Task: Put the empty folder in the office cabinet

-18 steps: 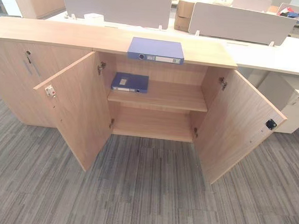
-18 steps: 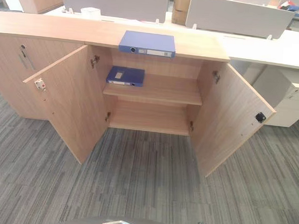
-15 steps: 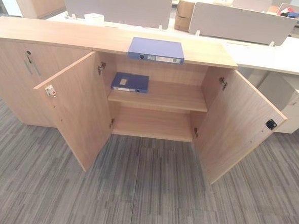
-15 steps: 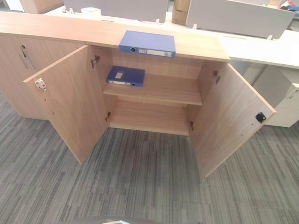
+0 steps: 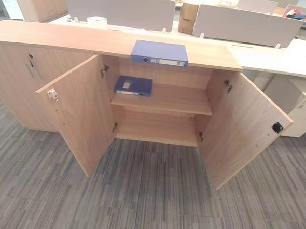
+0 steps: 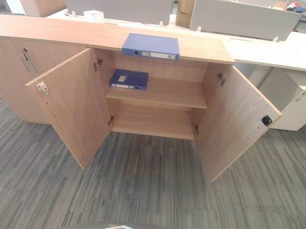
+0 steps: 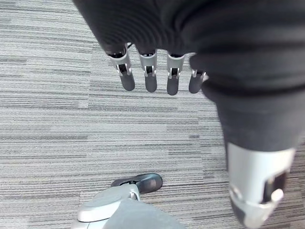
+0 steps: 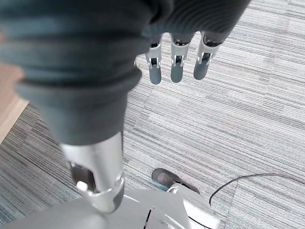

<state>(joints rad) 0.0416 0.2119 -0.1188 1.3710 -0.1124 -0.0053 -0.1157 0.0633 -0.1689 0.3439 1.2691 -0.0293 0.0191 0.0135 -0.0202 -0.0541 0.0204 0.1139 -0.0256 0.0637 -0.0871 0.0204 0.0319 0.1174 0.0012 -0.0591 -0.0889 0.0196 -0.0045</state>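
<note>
Now standing back from the cabinet [image 5: 158, 120], both doors swung wide, left door [image 5: 77, 115] and right door [image 5: 245, 128] angling outward. Hanging over the carpet [image 7: 57, 124] with nothing held: left hand [image 7: 150, 71] and right hand [image 8: 174, 59], fingers straight and relaxed.

Lying flat on the cabinet top [image 5: 59, 36], just above the opening: one blue folder [image 5: 159, 52], spine facing forward. Resting already on the upper shelf [image 5: 164, 99], toward its left end: a second folder [image 5: 133, 85]. Judging the top one to be the piece still to be stowed, though impossible telling from here which is empty.

Needing first a step closer, since neither hand is anywhere near. Then likely gripping the folder at both short ends, lifting clear of the edge, lowering between the doors without clipping either, and sliding in flat on the free right part of the shelf.

Showing pale labels on the spine and on the shelved folder's cover; print too small for reading.
</note>
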